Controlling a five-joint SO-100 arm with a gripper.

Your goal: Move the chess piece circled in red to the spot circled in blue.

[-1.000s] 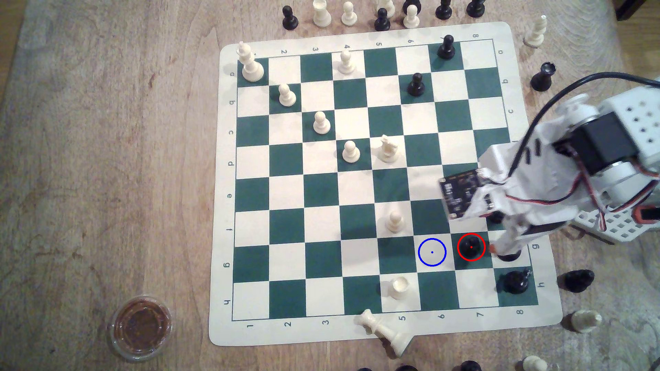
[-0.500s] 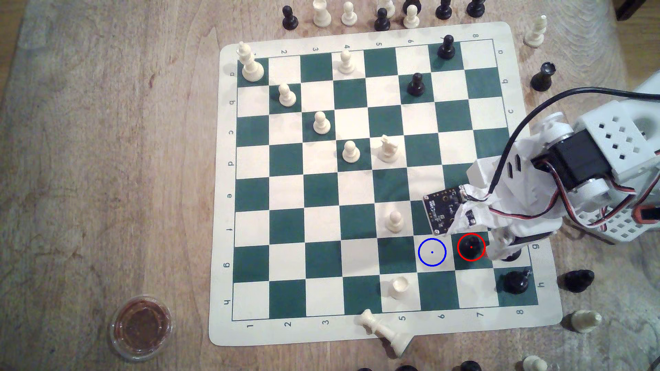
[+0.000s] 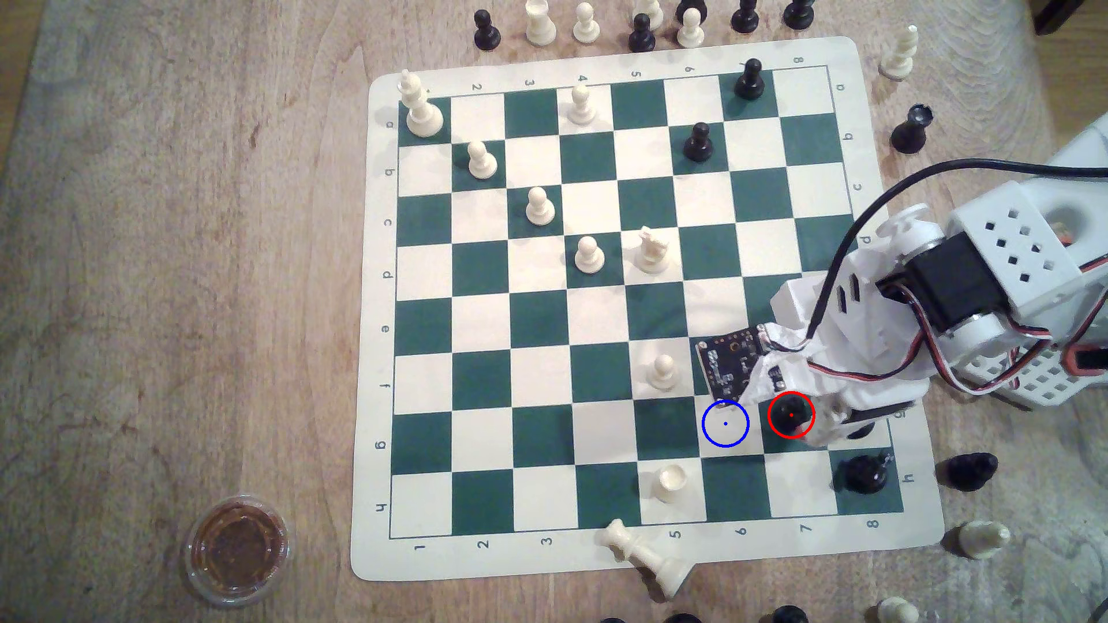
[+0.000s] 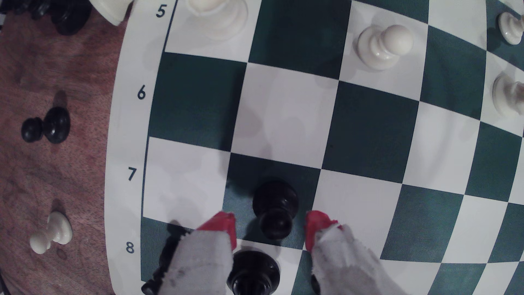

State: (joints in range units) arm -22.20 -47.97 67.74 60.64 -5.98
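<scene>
The small glossy black pawn [image 4: 275,211] stands upright on the red-ringed dark green square. The white, red-tipped hand [image 4: 270,227] is spread apart, one fingertip either side of it, not touching. The blue-ringed cream square [image 3: 725,423] lies just beside.

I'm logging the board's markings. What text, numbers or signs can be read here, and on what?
"1" to "8": board border, along the exterior view's top and bottom edges.
"a" to "h": the border's side edges; some blurred or hidden by the arm.
"5", "6", "7", "8": border in the wrist view.
Circuit board: print too small to read.
</scene>
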